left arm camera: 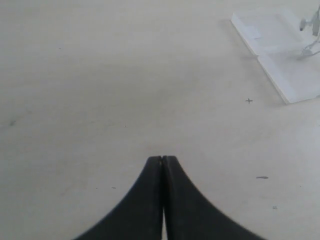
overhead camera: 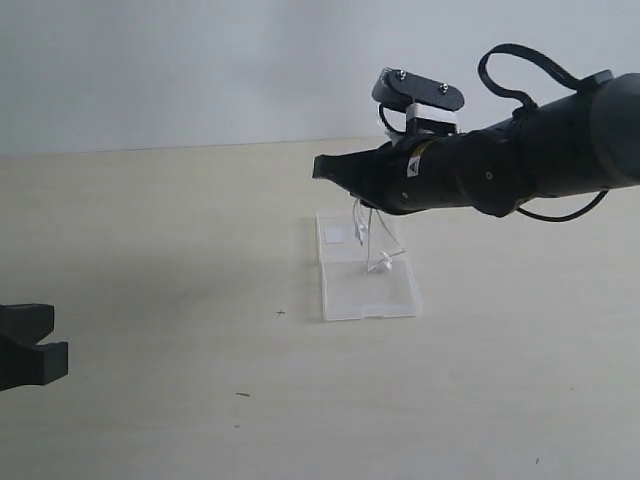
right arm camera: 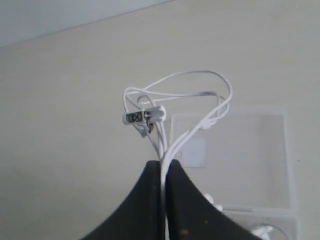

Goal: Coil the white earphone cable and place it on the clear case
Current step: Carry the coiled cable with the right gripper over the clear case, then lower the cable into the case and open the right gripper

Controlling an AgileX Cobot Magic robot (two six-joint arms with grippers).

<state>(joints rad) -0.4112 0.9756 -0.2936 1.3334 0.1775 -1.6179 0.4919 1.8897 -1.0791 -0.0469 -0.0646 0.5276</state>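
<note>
The white earphone cable [right arm camera: 202, 95] is bunched in loops, its small inline piece [right arm camera: 142, 117] sticking out to one side. My right gripper [right arm camera: 164, 165] is shut on several strands of it. In the exterior view that gripper [overhead camera: 320, 168] hovers above the clear case [overhead camera: 370, 295]. The cable [overhead camera: 360, 222] hangs down from it, with an earbud [overhead camera: 385, 263] resting on or just over the case. The case [right arm camera: 250, 150] lies open and flat, with a white sticker [right arm camera: 195, 152] on one half. My left gripper [left arm camera: 163, 159] is shut and holds nothing, low at the left [overhead camera: 50, 343].
The pale table [overhead camera: 150, 250] has a few small dark specks [overhead camera: 281, 312]. A thick black robot cable [overhead camera: 520, 70] arches over the right arm. In the left wrist view the case [left arm camera: 280, 55] lies off to one corner, well apart from the left gripper.
</note>
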